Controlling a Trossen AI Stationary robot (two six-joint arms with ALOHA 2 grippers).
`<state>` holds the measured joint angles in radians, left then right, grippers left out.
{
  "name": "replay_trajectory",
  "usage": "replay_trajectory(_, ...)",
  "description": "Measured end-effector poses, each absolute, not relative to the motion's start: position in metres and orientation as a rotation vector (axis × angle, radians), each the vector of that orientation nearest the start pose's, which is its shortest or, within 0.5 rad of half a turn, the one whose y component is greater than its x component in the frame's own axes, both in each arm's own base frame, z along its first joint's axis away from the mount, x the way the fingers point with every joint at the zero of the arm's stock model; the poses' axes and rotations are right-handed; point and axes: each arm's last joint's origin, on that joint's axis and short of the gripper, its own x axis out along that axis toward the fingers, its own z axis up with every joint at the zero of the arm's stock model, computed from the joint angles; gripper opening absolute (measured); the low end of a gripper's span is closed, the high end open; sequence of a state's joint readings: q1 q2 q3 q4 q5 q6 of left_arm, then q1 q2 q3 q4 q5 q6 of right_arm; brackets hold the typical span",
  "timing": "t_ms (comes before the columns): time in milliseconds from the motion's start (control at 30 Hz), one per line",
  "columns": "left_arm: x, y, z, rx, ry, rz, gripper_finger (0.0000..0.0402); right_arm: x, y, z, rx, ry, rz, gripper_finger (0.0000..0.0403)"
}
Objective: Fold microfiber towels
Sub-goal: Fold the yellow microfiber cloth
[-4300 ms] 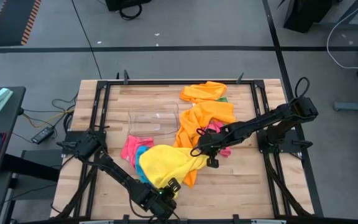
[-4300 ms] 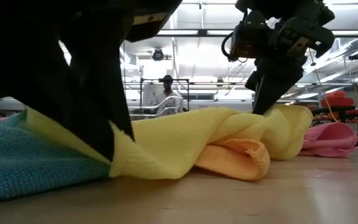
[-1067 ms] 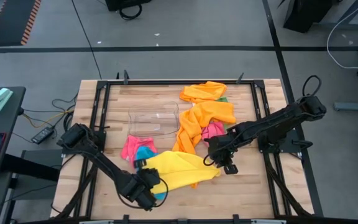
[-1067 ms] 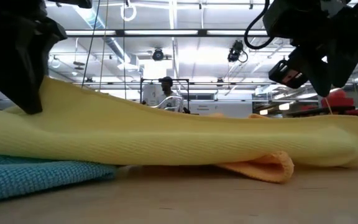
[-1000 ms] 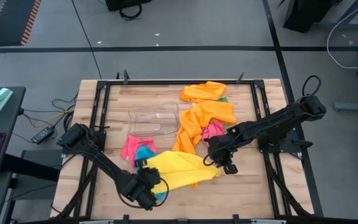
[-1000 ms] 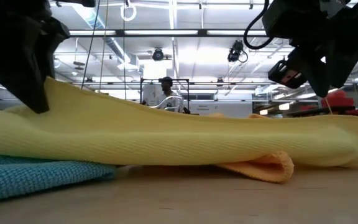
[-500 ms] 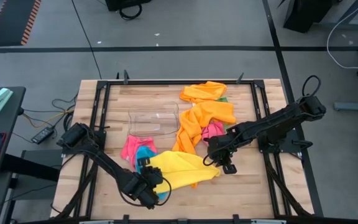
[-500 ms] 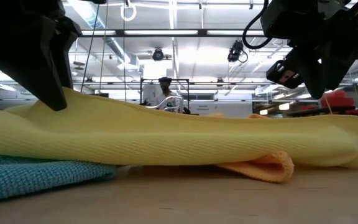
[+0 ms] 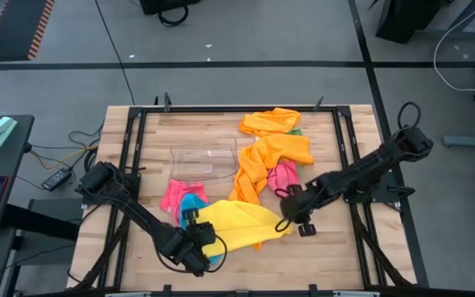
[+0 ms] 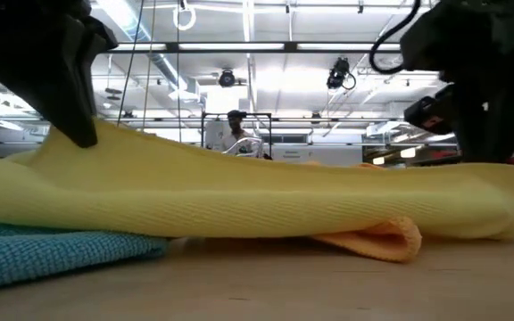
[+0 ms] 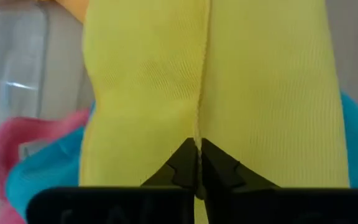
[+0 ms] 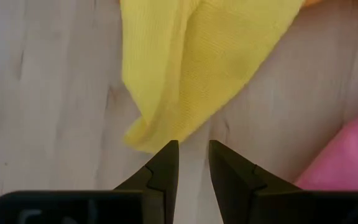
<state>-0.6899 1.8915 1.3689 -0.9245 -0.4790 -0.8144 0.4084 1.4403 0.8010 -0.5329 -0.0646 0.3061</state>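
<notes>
High view: clear bin [image 9: 204, 160] holds nothing; left gripper [image 11: 197, 163] pinches yellow towel [image 9: 236, 224]; right gripper [image 12: 193, 160] spread.

Left hand [image 11: 197, 163] low at the near left, fingers pinched together; right hand [image 12: 193, 163] lowered mid-right, fingers slightly parted.

We are in a large robotics lab or industrial workshop; the low view looks past the table into an open hall with long ceiling lights [image 10: 266, 46], exposed ducts and a person [image 10: 236, 127] at equipment far back; from above we see grey concrete floor [image 9: 246, 33] with taped lines (one hazard-striped mat [image 9: 15, 29]), loose cables [image 9: 79, 142] and a framed wooden workbench [image 9: 320, 247].
</notes>
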Motion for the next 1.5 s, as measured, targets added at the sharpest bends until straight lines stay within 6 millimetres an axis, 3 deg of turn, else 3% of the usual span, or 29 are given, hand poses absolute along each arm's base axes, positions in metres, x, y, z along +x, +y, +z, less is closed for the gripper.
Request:
replay_trajectory(233,0.275,-0.216,0.206,0.015,1.22,0.246,0.0008,0.226,0.136,0.181,-0.01,1.066,0.21,0.01)
replay_trajectory(400,0.264,-0.221,0.221,0.029,1.288,0.25,0.0023,0.229,0.139,0.183,-0.018,0.996,0.166,0.0125)
replay_trajectory(567,0.252,-0.222,0.224,0.015,1.376,0.296,0.0009,0.235,0.142,0.183,-0.075,0.931,0.165,0.0158)
replay_trajectory(800,0.247,-0.228,0.224,0.027,1.382,0.274,0.0027,0.241,0.141,0.184,-0.187,0.859,0.148,0.0174)
replay_trajectory(1067,0.247,-0.227,0.224,0.028,1.382,0.274,0.0008,0.247,0.131,0.184,-0.067,0.865,0.089,0.0169)
replay_trajectory(1367,0.248,-0.227,0.224,0.026,1.377,0.275,0.003,0.247,0.116,0.163,-0.013,0.892,0.116,0.0168)
replay_trajectory(1500,0.248,-0.227,0.224,0.026,1.377,0.274,0.0017,0.25,0.108,0.161,-0.004,0.886,0.136,0.0168)
